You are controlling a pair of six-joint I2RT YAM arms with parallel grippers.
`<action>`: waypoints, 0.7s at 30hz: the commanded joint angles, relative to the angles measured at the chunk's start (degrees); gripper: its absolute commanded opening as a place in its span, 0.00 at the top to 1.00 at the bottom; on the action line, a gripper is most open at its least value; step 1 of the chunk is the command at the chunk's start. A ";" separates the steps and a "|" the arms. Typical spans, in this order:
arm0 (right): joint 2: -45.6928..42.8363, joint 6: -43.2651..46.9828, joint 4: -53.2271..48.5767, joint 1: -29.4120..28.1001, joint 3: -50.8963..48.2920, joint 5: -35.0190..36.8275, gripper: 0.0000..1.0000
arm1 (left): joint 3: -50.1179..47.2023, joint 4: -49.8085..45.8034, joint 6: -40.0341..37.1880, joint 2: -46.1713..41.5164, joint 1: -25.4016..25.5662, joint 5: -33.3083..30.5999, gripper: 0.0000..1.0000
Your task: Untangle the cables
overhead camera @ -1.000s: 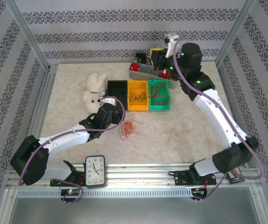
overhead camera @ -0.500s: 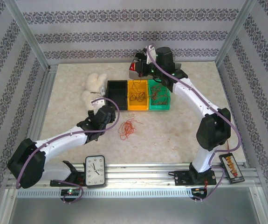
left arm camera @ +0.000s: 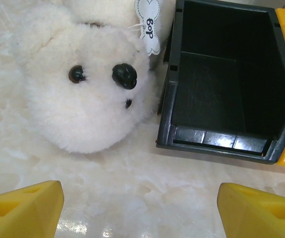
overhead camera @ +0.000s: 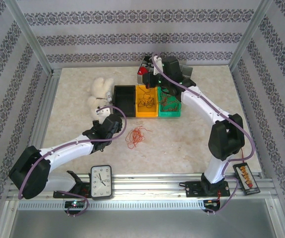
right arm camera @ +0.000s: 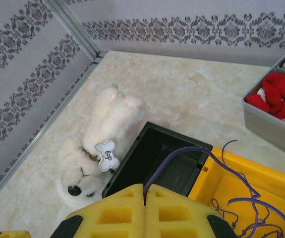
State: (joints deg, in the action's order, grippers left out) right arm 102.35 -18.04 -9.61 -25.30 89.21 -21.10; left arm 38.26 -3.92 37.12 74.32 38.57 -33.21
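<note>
Swung the right gripper (right arm camera: pixel 145 191) in from up by the gray tray (right arm camera: pixel 271 121), now off to its right. Set it high over the yellow bin (right arm camera: pixel 226 186), pinched purple wire (right arm camera: pixel 157 166) trailing into the bin below. Moved the left gripper (left arm camera: pixel 140 198) left a little, black bin (left arm camera: pixel 221 89) now farther to its right.

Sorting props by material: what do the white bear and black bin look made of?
The bear: likely plush fabric, matte, with fluffy curly pile. The black bin: probably moulded plastic, semi-glossy; light glints on its smooth front lip.
</note>
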 commanded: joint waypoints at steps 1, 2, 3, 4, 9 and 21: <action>2.64 0.40 0.56 -0.78 -0.88 1.33 0.94 | -0.03 -1.28 1.20 0.37 -0.33 -0.22 0.19; 3.56 0.29 0.41 -0.86 -0.80 1.25 0.94 | -0.03 -1.35 1.20 0.37 -0.33 -0.11 0.19; 4.57 0.29 0.34 -1.00 -0.59 1.00 0.94 | -0.11 -1.24 1.11 0.40 -0.33 0.21 0.19; 5.89 0.08 0.05 -1.04 -0.29 1.19 0.94 | -0.12 -1.17 0.81 0.49 -0.33 0.57 0.19; 9.96 -1.86 -0.74 -0.89 1.26 2.38 0.83 | -0.11 -0.91 -0.12 0.98 -0.31 3.21 0.19; -0.26 -1.73 -1.04 -1.24 -6.95 6.69 0.53 | -0.49 -0.30 -7.53 2.84 -0.33 12.29 0.19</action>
State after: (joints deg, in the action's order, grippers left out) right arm 107.20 -20.67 -10.83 -25.78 84.79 -16.51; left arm 38.24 -3.90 33.41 76.38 38.54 -24.38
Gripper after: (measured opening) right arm 0.464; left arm 0.811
